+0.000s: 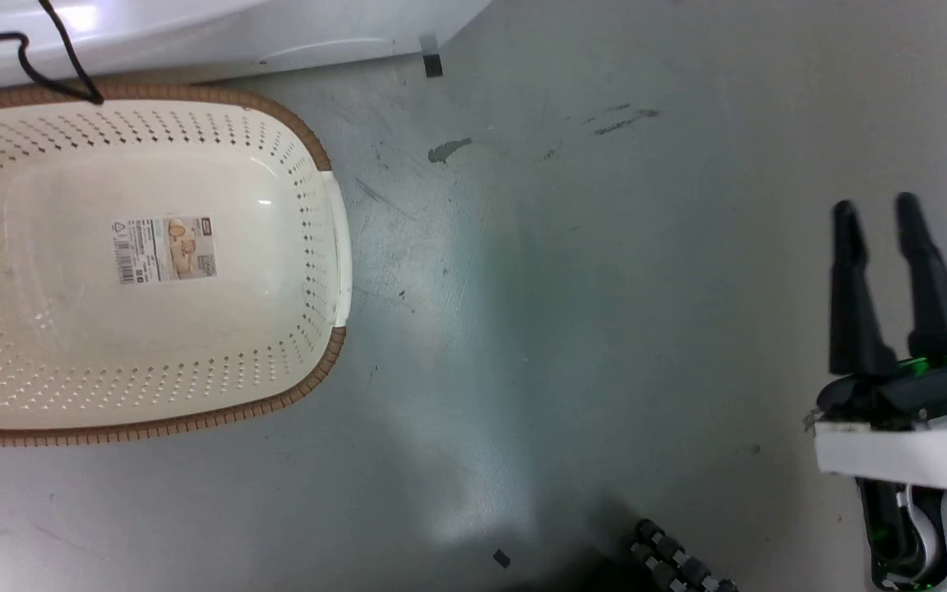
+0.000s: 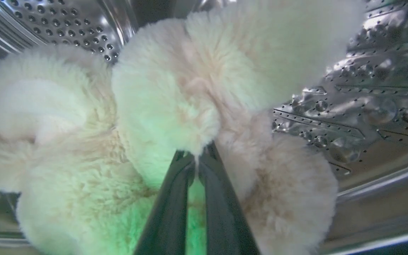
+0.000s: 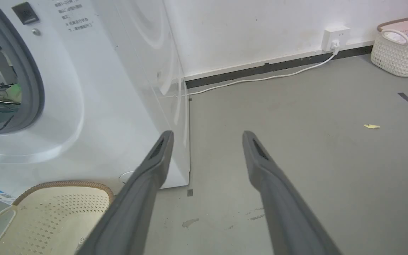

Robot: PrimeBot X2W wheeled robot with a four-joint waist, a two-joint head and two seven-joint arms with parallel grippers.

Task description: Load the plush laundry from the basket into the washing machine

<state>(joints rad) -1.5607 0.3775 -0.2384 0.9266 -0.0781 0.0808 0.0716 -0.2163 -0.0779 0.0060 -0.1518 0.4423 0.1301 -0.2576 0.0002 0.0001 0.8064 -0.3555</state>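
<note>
One plush teddy bear [image 2: 175, 88] and one washing machine [image 3: 94, 88] are counted. Two baskets are counted: one cream perforated basket [image 1: 309, 247] near the machine and one white woven basket [image 3: 398, 60] at the far right. Two end effectors are counted: the left end effector [image 2: 197, 154] and the right end effector [image 1: 875, 205].

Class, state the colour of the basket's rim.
The basket's rim is brown, woven-look; clearest in the head view.

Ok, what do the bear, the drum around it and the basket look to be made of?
Bear: soft synthetic-looking plush, cream, matte; long fluffy pile. Drum: likely stainless steel, polished; mirror glints, punched holes, embossed ribs. Basket: moulded plastic, slight gloss, perforated walls; its brown rim looks woven, probably moulded too.
</note>
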